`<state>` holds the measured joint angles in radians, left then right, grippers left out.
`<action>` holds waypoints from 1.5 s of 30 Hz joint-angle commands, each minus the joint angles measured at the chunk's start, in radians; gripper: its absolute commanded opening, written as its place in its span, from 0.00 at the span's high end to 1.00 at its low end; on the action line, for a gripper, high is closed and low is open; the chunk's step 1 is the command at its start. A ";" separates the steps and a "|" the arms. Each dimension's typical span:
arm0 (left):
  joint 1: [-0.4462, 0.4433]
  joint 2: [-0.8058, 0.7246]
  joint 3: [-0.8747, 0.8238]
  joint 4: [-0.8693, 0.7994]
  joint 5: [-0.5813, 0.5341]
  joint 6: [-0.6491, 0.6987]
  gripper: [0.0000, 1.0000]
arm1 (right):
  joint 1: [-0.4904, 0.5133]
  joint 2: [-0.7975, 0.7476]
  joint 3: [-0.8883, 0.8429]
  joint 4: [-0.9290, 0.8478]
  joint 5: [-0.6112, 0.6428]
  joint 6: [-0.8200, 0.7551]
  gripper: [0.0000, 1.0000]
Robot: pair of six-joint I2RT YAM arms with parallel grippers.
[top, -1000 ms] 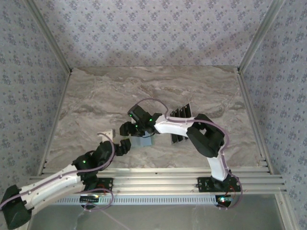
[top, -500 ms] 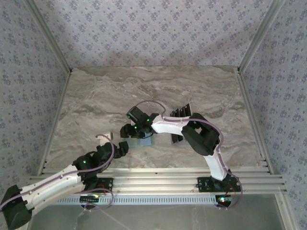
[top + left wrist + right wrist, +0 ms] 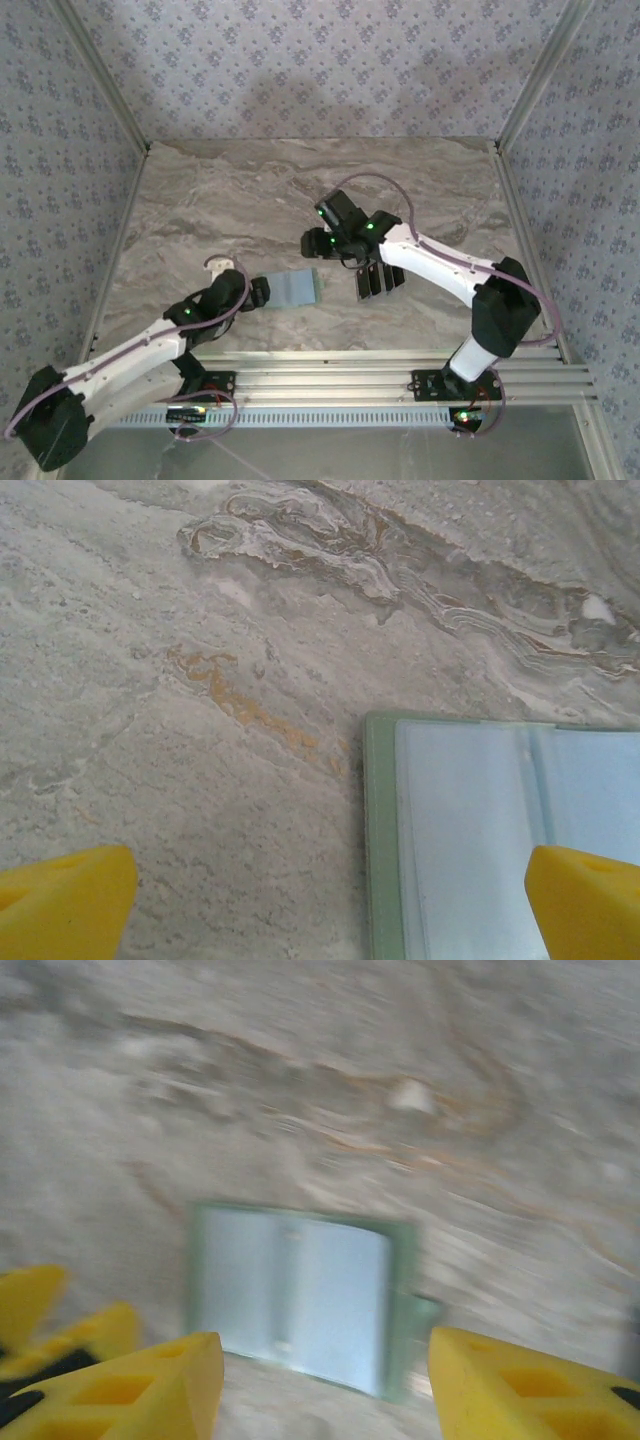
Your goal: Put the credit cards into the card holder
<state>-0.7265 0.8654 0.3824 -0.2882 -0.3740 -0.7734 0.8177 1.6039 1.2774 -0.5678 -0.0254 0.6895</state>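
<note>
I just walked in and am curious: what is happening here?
Nothing is gripped at the moment. The card holder lies open on the table, with the open left gripper at its left edge. The open right gripper hovers empty beyond it. The credit cards lie in a row to its right.

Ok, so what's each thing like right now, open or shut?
Card holder: lying open, sleeves look empty.
Cards: in a row on the table, outside the holder.
Left pincer: open, at the holder's edge, empty.
Right pincer: open, empty, above the table.
</note>
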 commanded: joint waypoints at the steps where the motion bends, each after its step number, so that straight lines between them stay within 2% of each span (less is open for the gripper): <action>1: 0.039 0.090 0.101 0.012 0.062 0.077 0.00 | 0.006 -0.034 -0.050 -0.221 0.196 -0.039 0.42; 6: 0.074 0.186 0.186 0.000 0.076 0.120 0.00 | 0.013 -0.065 -0.129 -0.287 0.277 -0.015 0.47; 11: 0.086 0.207 0.210 -0.004 0.078 0.131 0.00 | 0.021 -0.051 -0.165 -0.323 0.317 0.007 0.59; 23: 0.088 0.230 0.193 0.031 0.093 0.130 0.00 | 0.012 0.044 -0.121 -0.334 0.328 -0.018 0.67; 38: 0.087 0.260 0.197 0.049 0.104 0.131 0.00 | -0.018 0.088 -0.116 -0.287 0.275 -0.035 0.68; 45: 0.088 0.256 0.190 0.052 0.106 0.125 0.00 | -0.001 0.125 -0.094 -0.326 0.327 -0.041 0.68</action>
<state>-0.6415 1.1267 0.5682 -0.2565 -0.2756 -0.6548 0.8104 1.6974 1.1664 -0.8577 0.2665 0.6605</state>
